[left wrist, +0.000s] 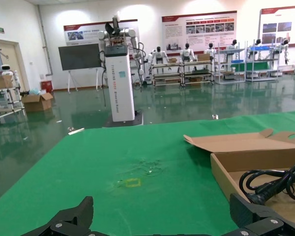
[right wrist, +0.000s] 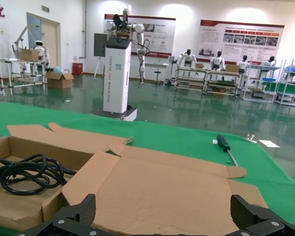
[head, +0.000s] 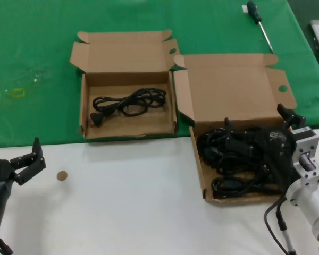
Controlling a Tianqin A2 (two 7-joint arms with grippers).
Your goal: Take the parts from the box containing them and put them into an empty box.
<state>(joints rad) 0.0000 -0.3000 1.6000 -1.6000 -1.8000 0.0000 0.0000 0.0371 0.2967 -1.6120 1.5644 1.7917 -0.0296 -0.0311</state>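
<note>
The larger cardboard box stands at the right with its lid folded back and a heap of black power cords inside. My right gripper hovers open just over that heap, facing the lid, with nothing between its fingers. To the left, the smaller cardboard box holds one coiled black cord, which also shows in the left wrist view and the right wrist view. My left gripper hovers open and empty at the near left, above the white surface.
A screwdriver lies on the green mat at the far right. A small brown disc sits on the white surface near the left gripper. A yellow mark is on the mat at far left.
</note>
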